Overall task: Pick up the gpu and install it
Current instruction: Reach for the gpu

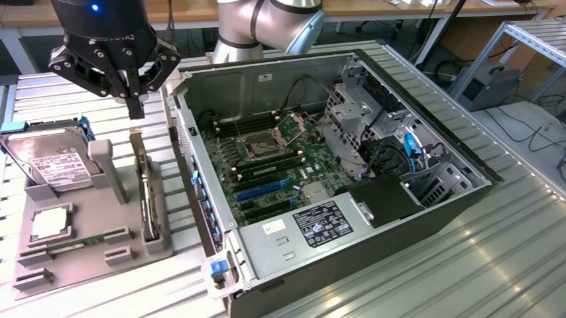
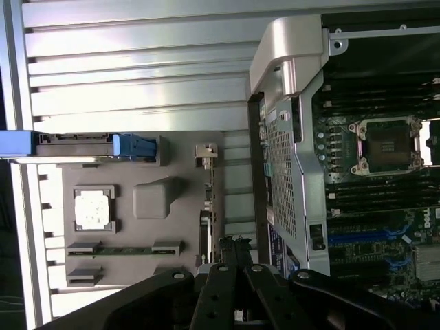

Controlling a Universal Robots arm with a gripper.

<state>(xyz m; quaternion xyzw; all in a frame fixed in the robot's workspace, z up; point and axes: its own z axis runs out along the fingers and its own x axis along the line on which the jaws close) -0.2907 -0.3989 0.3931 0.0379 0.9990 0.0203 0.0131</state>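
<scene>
Hovering shut and empty, the hand (image 1: 135,109) hangs over the edge-on gpu (image 1: 147,192), half hidden by its holder (image 1: 79,255).

Black gripper (image 1: 135,109); blue light (image 1: 95,8); grey arm (image 1: 265,23)

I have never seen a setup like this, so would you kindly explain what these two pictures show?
This is a robot arm ending in a gripper, its mechanical hand. One picture comes from a camera off the arm; the other from a camera on its wrist. On the metal table sit an open computer case and a grey holder carrying a hard drive, a processor chip, a memory stick and the graphics card, standing on edge. The gripper is shut, holds nothing, and hovers above the graphics card.
</scene>
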